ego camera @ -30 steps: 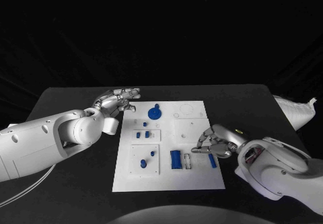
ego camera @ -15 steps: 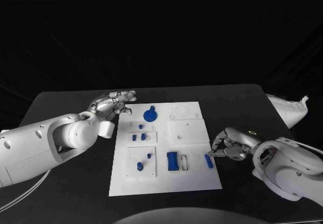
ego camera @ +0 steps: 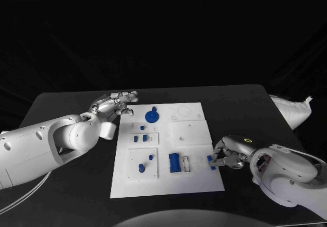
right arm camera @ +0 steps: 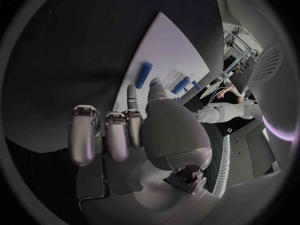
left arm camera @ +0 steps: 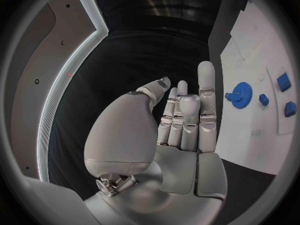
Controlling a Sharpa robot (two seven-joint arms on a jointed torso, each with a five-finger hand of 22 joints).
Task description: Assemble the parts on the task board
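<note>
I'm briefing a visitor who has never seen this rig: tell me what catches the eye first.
The white task board stands out mid-table, dotted with blue parts; the blue gear sits near its far edge. The right hand hovers at the board's right edge by a blue peg; the left hand rests off its far left corner.

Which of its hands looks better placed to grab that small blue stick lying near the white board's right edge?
The right hand, probably: its fingers sit right at the blue stick on the task board. The left hand rests off the board's far left corner.
</note>
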